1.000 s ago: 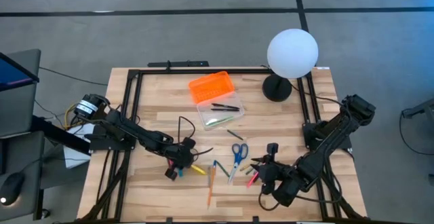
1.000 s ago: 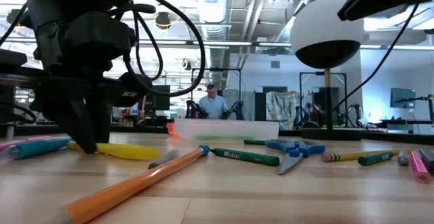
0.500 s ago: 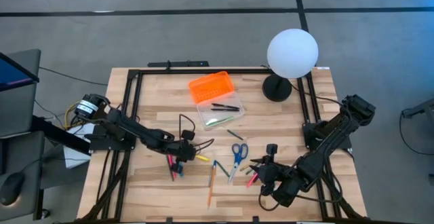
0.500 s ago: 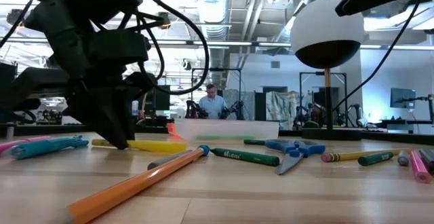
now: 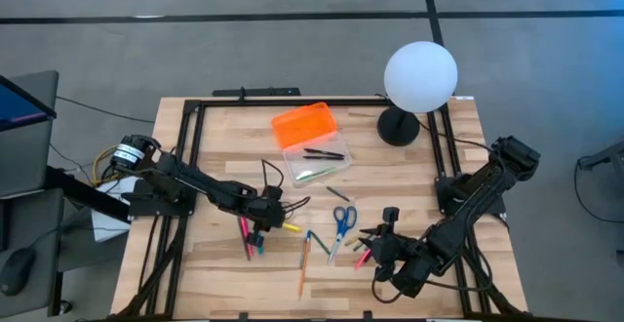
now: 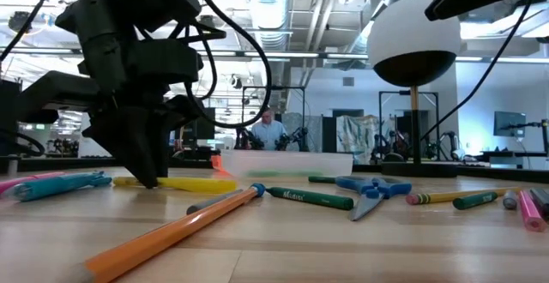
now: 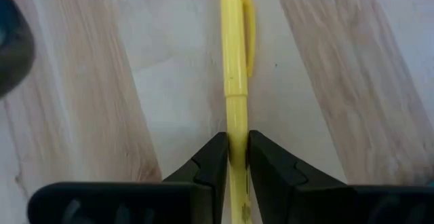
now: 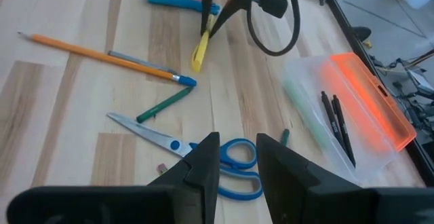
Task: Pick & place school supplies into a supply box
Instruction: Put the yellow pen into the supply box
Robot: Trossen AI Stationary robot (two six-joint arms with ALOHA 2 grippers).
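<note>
My left gripper (image 5: 261, 226) is shut on a yellow marker (image 5: 289, 227) left of the table's middle. Pink and blue markers (image 5: 246, 236) lie just beside it on the wood. The supply box (image 5: 315, 162), a clear case with its orange lid (image 5: 303, 124) open behind it, sits farther back with pens inside. Blue-handled scissors (image 5: 341, 220), an orange pencil (image 5: 303, 263) and green pencils lie flat in front. My right gripper (image 8: 237, 159) hangs open above the scissors (image 8: 224, 163), with nothing between its fingers. My left gripper pinches the yellow marker's barrel (image 7: 234, 125) between its two fingers, close to the marker's left end. The fingers come from above, slanting down from the table's left. The marker's long part (image 6: 193, 183) reaches toward the table's right and lies low along the wood.
A white globe lamp (image 5: 419, 76) on a black foot stands at the far right corner. A black frame rail (image 5: 292, 100) runs round the table's edges. More pens lie under the right arm (image 5: 363, 256). A person (image 6: 271, 133) stands far off in the room.
My left gripper has gone toward the table's far edge and a little toward the right, off the pink and blue markers, which now show beside it. The yellow marker has shifted the same way along the wood.
</note>
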